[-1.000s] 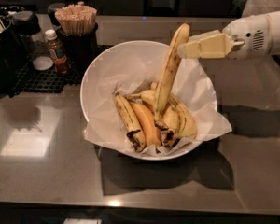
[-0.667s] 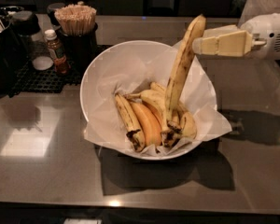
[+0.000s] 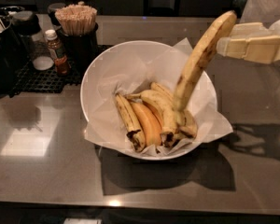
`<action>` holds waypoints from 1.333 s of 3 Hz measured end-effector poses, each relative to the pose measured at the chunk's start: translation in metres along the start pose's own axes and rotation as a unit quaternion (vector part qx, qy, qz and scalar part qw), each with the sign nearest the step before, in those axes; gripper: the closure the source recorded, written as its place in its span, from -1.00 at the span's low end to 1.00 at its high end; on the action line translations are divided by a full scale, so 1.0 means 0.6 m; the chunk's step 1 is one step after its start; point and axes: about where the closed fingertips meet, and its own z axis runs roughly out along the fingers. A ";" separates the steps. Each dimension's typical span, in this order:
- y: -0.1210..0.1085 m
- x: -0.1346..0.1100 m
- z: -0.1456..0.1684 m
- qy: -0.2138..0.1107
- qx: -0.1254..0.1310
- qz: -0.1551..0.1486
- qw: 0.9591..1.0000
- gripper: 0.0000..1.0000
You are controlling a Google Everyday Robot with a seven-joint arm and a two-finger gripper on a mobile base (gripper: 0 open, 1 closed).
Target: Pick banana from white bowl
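The long speckled banana hangs tilted in the air, its upper end held by my cream gripper at the upper right. Its lower end still reaches down among the other bananas inside the white bowl. The bowl sits mid-table, lined with crumpled white paper. The gripper is shut on the banana's upper end, above the bowl's right rim.
Several other bananas lie in the bowl, one smooth orange-yellow, one slim with a black tip. At the back left stand a cup of wooden sticks, a small sauce bottle and dark containers on a black mat.
The gripper has lifted the long banana up and to the right; its lower end has risen and swung, leaning more across the bowl's right side.
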 end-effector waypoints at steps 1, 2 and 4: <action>0.034 -0.016 -0.013 -0.021 -0.027 -0.039 0.999 1.00; 0.063 -0.038 -0.003 -0.039 -0.070 -0.071 0.994 1.00; 0.092 -0.061 0.011 -0.050 -0.110 -0.100 0.988 1.00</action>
